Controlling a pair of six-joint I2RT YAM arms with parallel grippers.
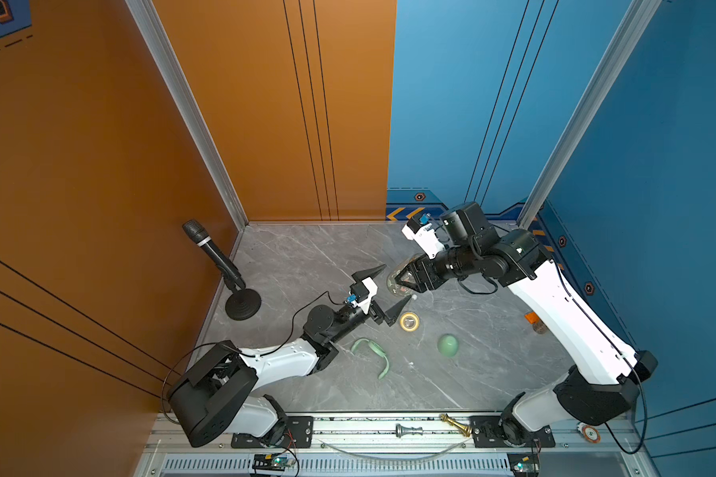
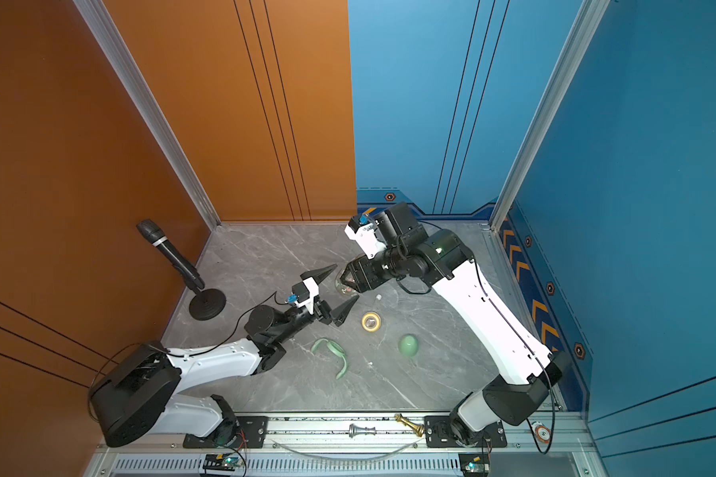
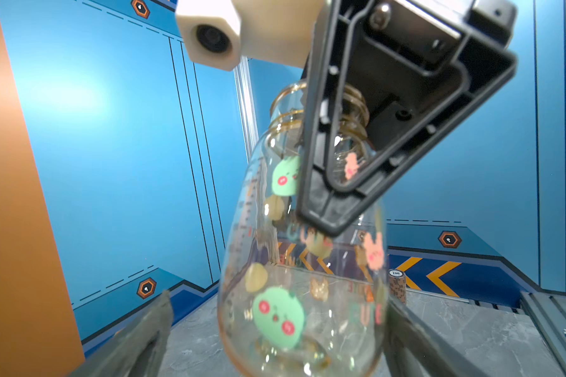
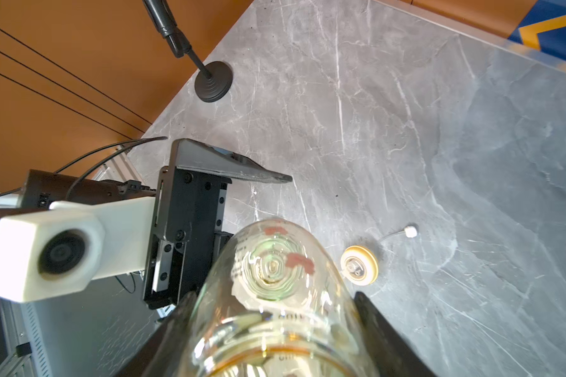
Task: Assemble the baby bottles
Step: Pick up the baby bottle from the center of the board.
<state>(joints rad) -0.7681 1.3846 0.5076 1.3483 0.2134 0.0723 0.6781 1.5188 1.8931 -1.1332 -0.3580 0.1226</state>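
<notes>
Above the surface, the right pincer is clamped on the bottle (near its neck); the left pincer gapes wide astride its base. Handover step, likely: left must close squarely.

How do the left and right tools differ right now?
The left tool is wide open, holding nothing; the right tool is shut on the bottle. The left tool's jaws flank the bottle's base; the right tool clamps its upper part, near the neck. Both are black, wedge-fingered, and meet at the same bottle.
</notes>
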